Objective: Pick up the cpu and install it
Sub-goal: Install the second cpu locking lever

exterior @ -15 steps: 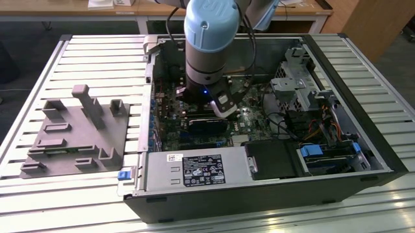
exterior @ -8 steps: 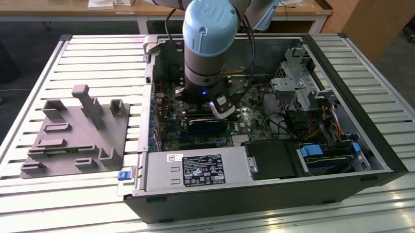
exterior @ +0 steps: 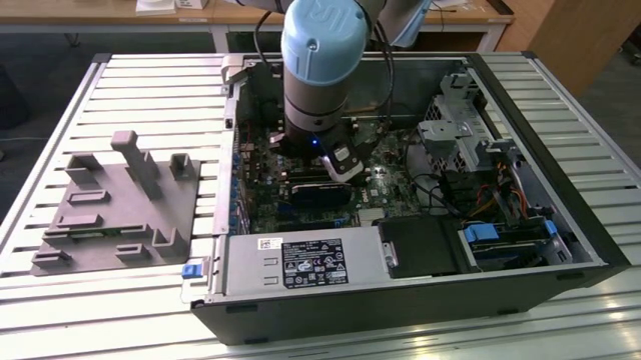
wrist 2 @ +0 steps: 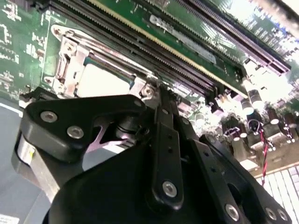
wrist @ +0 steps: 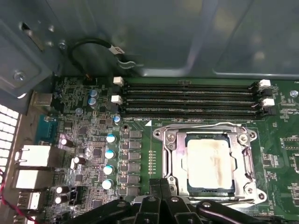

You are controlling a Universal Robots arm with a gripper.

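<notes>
the pincer (wrist: 161,186), fingertips pressed together and empty, hangs just beside the socket frame (wrist: 173,144). one cpu (wrist: 209,162) (silvery top, smudged) sits in that frame, beside four memory slots (wrist: 187,99) on the motherboard (wrist: 88,154).

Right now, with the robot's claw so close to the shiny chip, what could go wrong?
The cpu already lies in its socket inside the metal frame, and the gripper hangs at the frame's edge. A small slip might knock the frame or scratch the chip's top. The memory slots and the small upright capacitors stand close by, so a sideways swing could perhaps bump them too.
</notes>
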